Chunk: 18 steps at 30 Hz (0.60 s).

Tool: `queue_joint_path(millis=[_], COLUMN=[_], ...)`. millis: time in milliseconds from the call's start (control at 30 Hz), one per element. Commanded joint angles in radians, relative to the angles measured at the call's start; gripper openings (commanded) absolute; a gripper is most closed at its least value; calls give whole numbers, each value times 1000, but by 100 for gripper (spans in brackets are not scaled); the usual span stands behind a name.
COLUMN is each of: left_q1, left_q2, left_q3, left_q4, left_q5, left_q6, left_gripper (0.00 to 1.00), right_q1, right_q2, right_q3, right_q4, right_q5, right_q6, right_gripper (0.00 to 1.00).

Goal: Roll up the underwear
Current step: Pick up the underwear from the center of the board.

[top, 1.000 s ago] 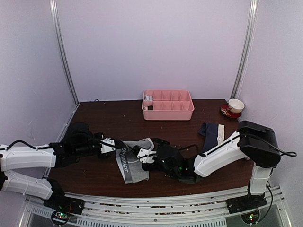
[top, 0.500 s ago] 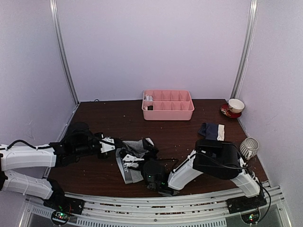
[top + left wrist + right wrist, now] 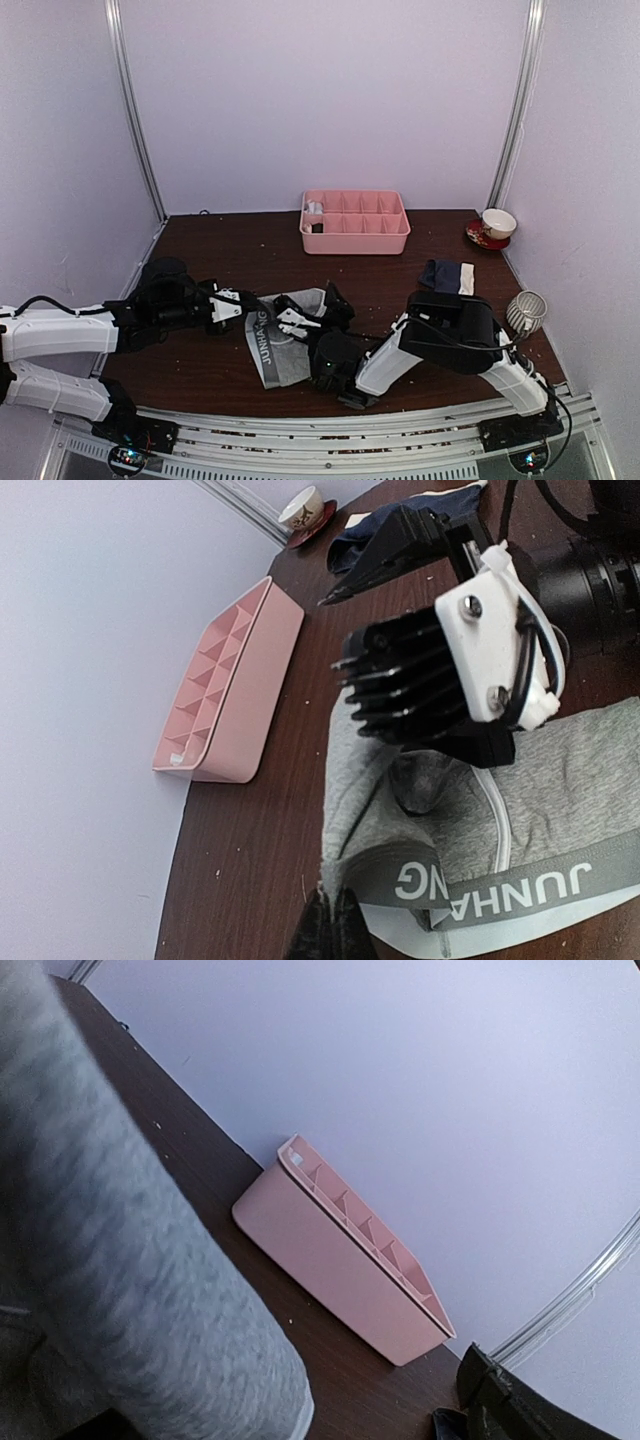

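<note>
The grey underwear [image 3: 280, 350] with a dark lettered waistband [image 3: 500, 890] lies at the table's near middle. My left gripper [image 3: 335, 930] is shut on the waistband's left corner, also seen from above [image 3: 246, 306]. My right gripper [image 3: 312, 303] hovers low over the cloth's far edge, its jaws spread wide with a grey fold [image 3: 110, 1260] between them. One dark finger [image 3: 505, 1400] shows at the lower right of the right wrist view; the other is hidden by cloth. The navy underwear [image 3: 447, 276] with a cream waistband lies apart at the right.
A pink compartment tray [image 3: 355, 222] stands at the back middle, also in the left wrist view [image 3: 230, 690] and the right wrist view [image 3: 340, 1250]. A cup on a red saucer [image 3: 497, 225] sits back right. A white ribbed holder [image 3: 527, 312] stands near the right edge.
The right arm has folded in toward the near edge, and its gripper has turned and shifted slightly away over the grey cloth. The left gripper has stayed shut on the waistband.
</note>
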Motion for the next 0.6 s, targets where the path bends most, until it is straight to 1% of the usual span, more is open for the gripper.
queue_joint_path(millis=[0,67,167,233,333,433,500,567], left_q1=[12,14,17,19,21,22,24,25], left_q2=[-14,-12,-8,-9,-10,-9,-7,-6], left_q3=[29,32,34,33,33,33,35,34], left_q4=[35,35,33,32,33,34,33,34], left_q5=[18,20,20,20,23,25,24,21], left_q6=[-18,-19,-20,-20,-22,-22,-23,-24], left_gripper=[0,0,0,0,0,0,0,0], right_q1=[-8,-9,-13,-17,-23,-29,-31,-31], right_q2=[-103,-139,-174,-181,-188,-198,-202,-201], right_q3=[-50,-65,-72,-69,-73,-70,-70,-67], right_q4=[-105,-223,-341,-356,-374,-423,-452,-469], right_q5=[-22,-87,-159,-166,-179,-208,-227,-225], right_q6=[90,168,262,275,279,310,324,334], right_gripper=[89,83,75,70,68,60,58,51])
